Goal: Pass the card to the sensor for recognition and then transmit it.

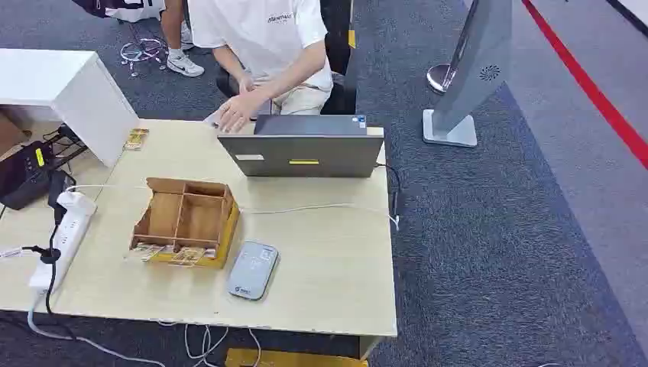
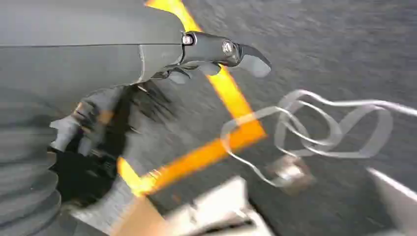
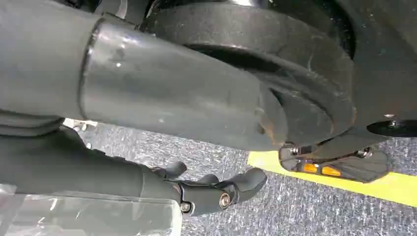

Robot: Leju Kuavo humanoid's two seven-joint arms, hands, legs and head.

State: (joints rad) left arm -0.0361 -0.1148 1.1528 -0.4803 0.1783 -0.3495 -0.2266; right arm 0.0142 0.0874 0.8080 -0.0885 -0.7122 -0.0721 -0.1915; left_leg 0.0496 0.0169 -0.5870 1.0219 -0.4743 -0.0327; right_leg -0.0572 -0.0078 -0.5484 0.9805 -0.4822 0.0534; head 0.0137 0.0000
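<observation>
Grey carpet (image 1: pixel 489 252) surrounds the wooden table (image 1: pixel 321 260). Centre-left, cards (image 1: pixel 172 253) lie along the divided box (image 1: pixel 186 222), just beside the grey sensor (image 1: pixel 253 269). Wrist views show left hand (image 2: pixel 196 54) and right hand (image 3: pixel 206 189) empty, fingers loosely extended above floor.

Table (image 1: pixel 336 260) front right lay bare up to its right edge. Divided wooden box (image 1: pixel 186 220) and grey sensor (image 1: pixel 253 269) crowded the front-left; laptop (image 1: pixel 302 145) blocked the back edge, white cable ran across the middle.
</observation>
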